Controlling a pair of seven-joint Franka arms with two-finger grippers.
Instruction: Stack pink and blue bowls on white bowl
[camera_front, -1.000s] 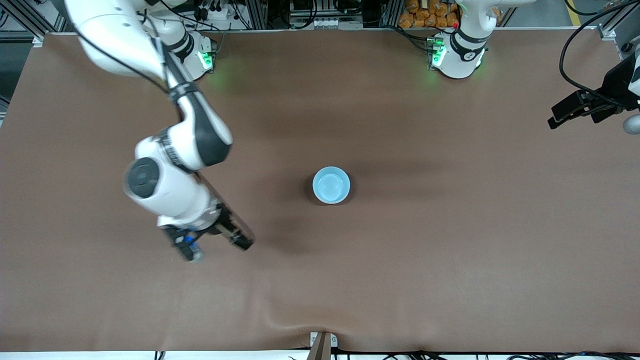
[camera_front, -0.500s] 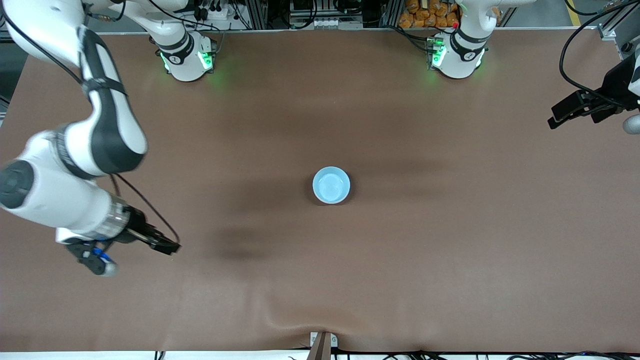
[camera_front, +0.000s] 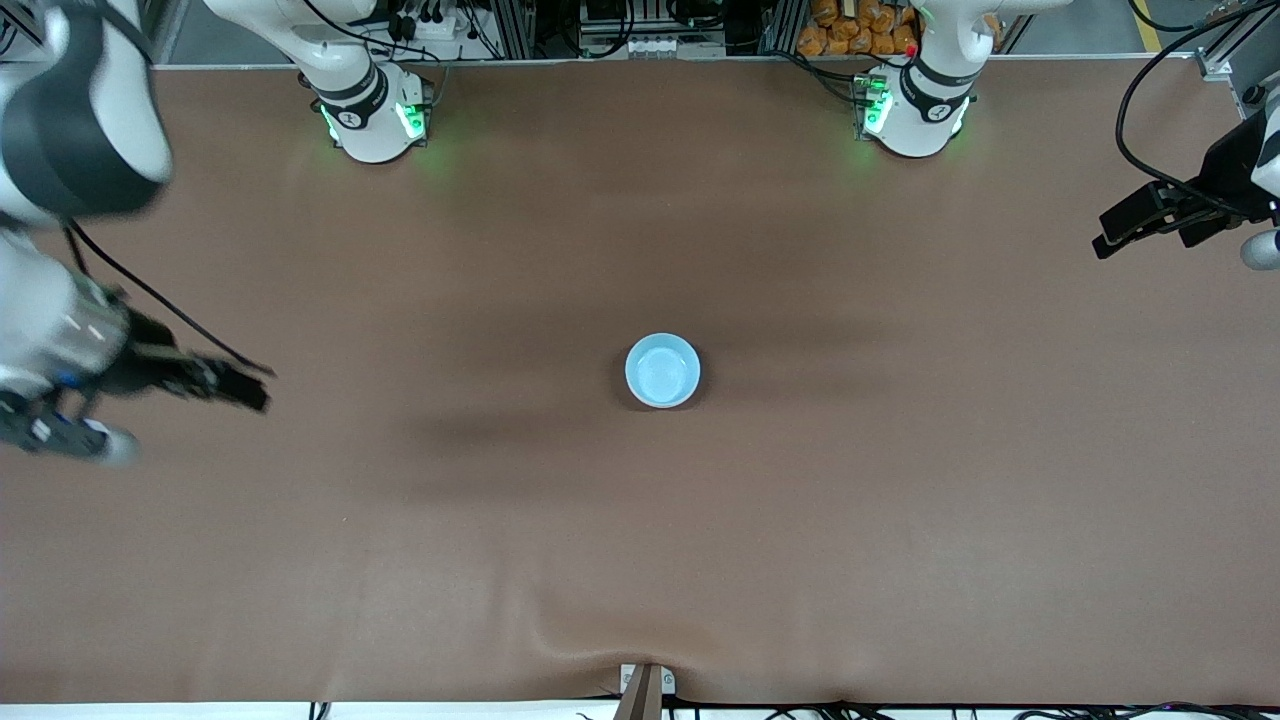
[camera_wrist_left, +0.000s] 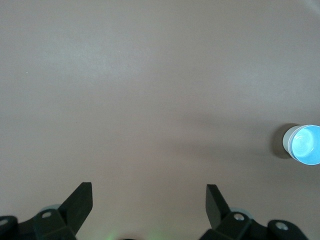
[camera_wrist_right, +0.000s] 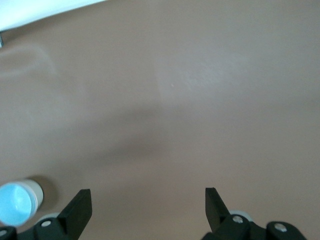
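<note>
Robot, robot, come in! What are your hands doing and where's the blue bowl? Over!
Left gripper open, waiting at its table end. Right gripper open, empty, at its end. Blue bowl mid-table, topping a stack. Nothing in the way.

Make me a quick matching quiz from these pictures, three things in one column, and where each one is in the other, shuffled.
Things:
1. blue bowl
2. left gripper
3. right gripper

Places:
A. up over the table's edge at the right arm's end, jaws open
B. on top of the stack at the middle of the table
C. up over the table's edge at the left arm's end, jaws open

Pairs: 1-B, 2-C, 3-A
</note>
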